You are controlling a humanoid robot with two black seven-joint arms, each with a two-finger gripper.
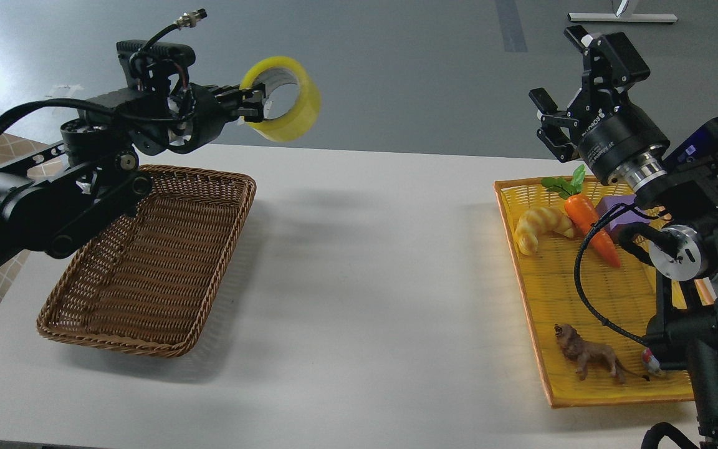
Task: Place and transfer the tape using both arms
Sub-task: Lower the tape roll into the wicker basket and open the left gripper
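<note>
Above the far left of the counter [359,262], in the head view, the left gripper [253,106] holds the tape [284,96] in the air, its jaws closed on the near wall of the roll, one inside the core and one outside. The right gripper [568,93] is raised well apart on the right, jaws spread wide and holding nothing.

The grip takes only a thin edge of the roll, so a quick swing could twist the tape loose and drop it. It also hangs beyond the wicker basket [209,249], not over it; released here, I judge it would miss and roll away.

The wicker basket shows nothing in it. The yellow tray [558,312] carries a croissant [540,227], a carrot [589,224], a purple block [621,209] and a toy lion [589,355].
</note>
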